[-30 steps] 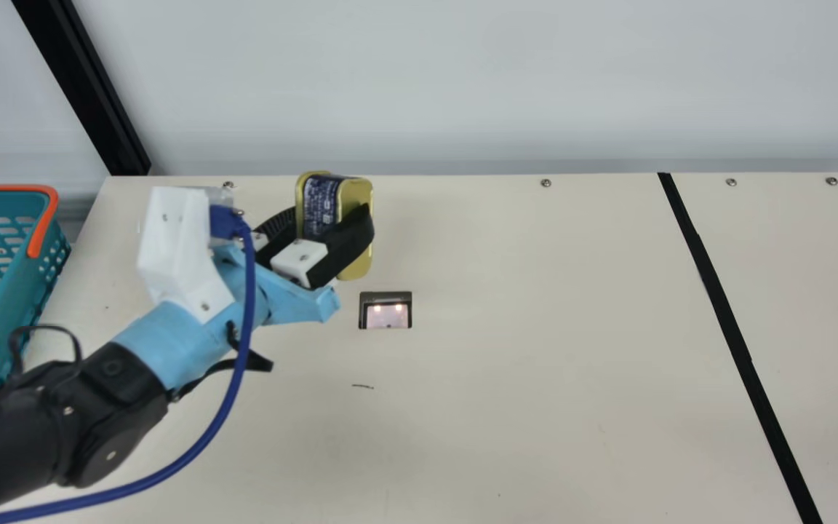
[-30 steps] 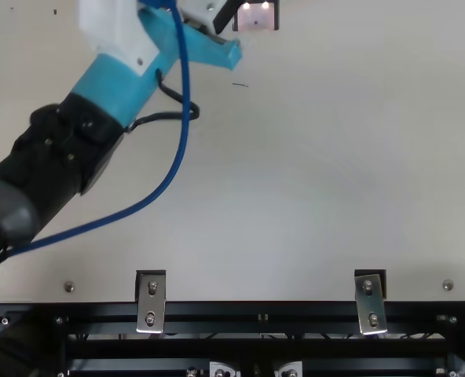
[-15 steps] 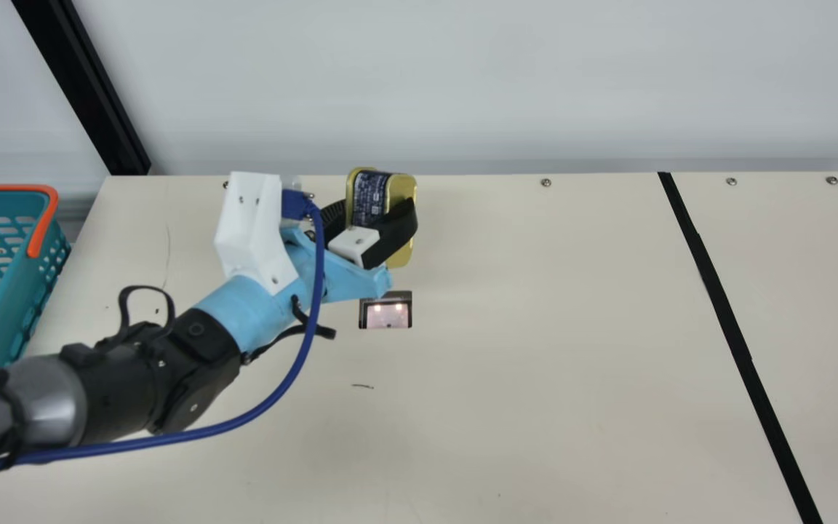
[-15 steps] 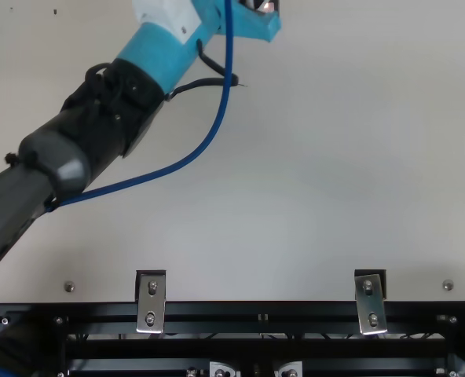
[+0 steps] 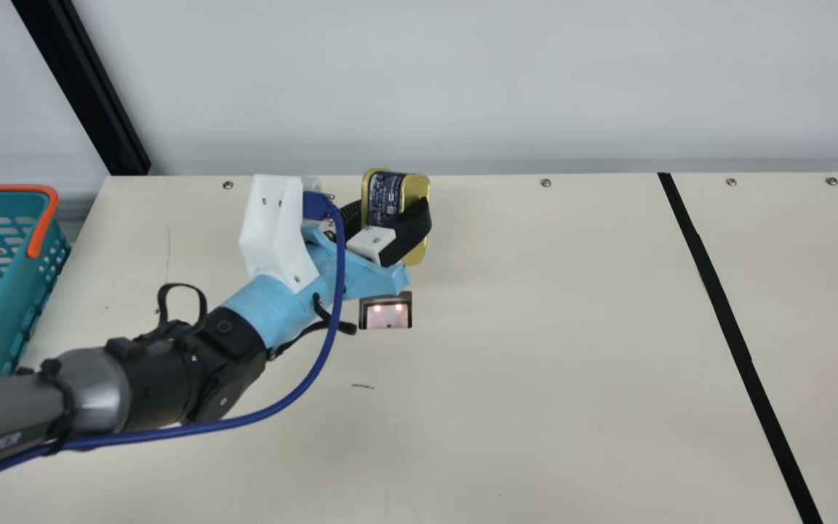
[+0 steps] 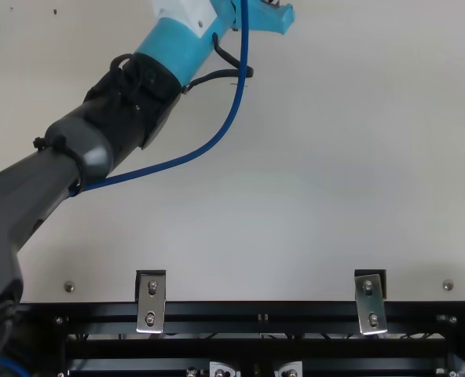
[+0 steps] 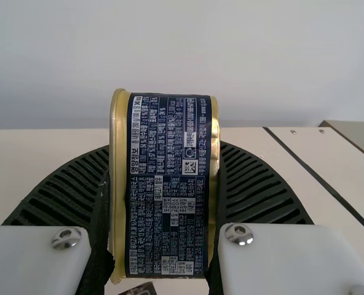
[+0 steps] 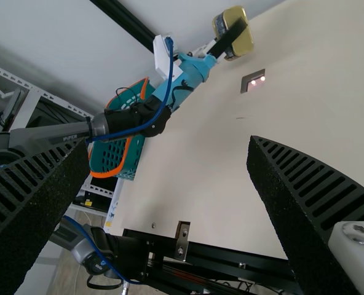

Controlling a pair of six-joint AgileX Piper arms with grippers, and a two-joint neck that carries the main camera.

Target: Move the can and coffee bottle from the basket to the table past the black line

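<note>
Clasping can [image 5: 392, 200], left jaws partly hide it; right jaws wide; basket [image 5: 17, 291] part-hidden.

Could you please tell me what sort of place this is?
Probably a robotics lab or test bench: a cabled robot arm, a table marked with a black line, and metal brackets.

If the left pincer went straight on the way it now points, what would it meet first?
Beyond the can it holds, the left pincer would probably meet the pale wall behind the table first; no other object shows in that line. Depth and tilt are unclear, though.
</note>
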